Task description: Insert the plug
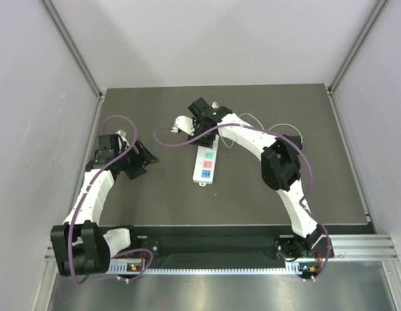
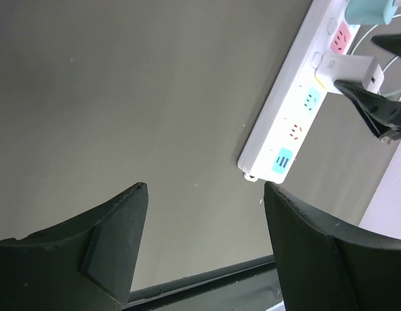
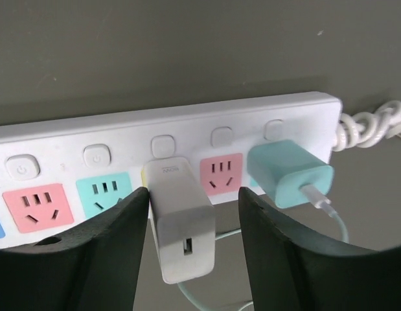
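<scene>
The teal-green plug [image 3: 289, 173] sits in a socket near the cord end of the white power strip [image 3: 122, 133], with its thin white cable [image 3: 320, 197] trailing off. It also shows in the left wrist view [image 2: 372, 10]. My right gripper [image 3: 194, 194] is open and straddles a plain white square block [image 3: 181, 220] plugged in beside the teal plug. Its left finger is at the block's side and there is a gap on the right. In the top view the right gripper [image 1: 203, 126] hides the plug. My left gripper [image 2: 203, 188] is open and empty over the mat, left of the strip.
The power strip [image 1: 206, 165] lies lengthwise mid-table with free pink, teal and blue sockets. Its coiled white cord [image 3: 368, 123] leaves the far end. A thin white cable [image 1: 278, 126] loops at the back right. The left gripper [image 1: 145, 159] hovers to the strip's left.
</scene>
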`<state>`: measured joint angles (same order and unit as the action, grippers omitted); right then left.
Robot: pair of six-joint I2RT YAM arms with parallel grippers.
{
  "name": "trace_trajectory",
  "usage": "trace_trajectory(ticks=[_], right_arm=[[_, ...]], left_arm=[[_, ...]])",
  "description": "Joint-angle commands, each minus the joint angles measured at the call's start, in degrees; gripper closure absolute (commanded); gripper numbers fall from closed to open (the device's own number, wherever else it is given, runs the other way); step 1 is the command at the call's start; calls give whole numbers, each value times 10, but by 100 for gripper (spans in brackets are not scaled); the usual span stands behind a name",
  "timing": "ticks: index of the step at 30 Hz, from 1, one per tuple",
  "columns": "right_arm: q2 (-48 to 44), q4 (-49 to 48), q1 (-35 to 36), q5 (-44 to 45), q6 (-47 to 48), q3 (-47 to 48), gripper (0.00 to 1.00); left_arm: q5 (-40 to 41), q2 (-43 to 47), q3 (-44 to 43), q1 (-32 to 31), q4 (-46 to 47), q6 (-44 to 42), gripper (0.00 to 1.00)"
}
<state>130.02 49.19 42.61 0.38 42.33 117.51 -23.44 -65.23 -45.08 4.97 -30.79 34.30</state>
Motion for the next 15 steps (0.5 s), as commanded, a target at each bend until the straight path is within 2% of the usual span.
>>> trace_trajectory(ticks=[1,3,5,7,11,12,15], right_arm=[[-79,-70,3,-2,-7,-8,43],[-131,-96,7,-20,-13,-47,39],[-178,-117,9,-21,-38,-73,21],[-216,-152,9,-14,-95,-125,14],[-355,-254,-22,38,-261,-257,17],[-371,-256,-31,86,-329,-273,17],[-427,-232,-79,154,-402,-333,16]], left_arm=[[-24,13,5,5,27,-12,23],[-29,13,5,5,27,-13,23],[-32,14,3,4,27,-14,22],[-39,17,2,5,28,-21,22],[-49,34,1,-1,35,-34,23],[-46,48,1,-4,36,-34,23],[-38,62,1,-13,38,-38,23]])
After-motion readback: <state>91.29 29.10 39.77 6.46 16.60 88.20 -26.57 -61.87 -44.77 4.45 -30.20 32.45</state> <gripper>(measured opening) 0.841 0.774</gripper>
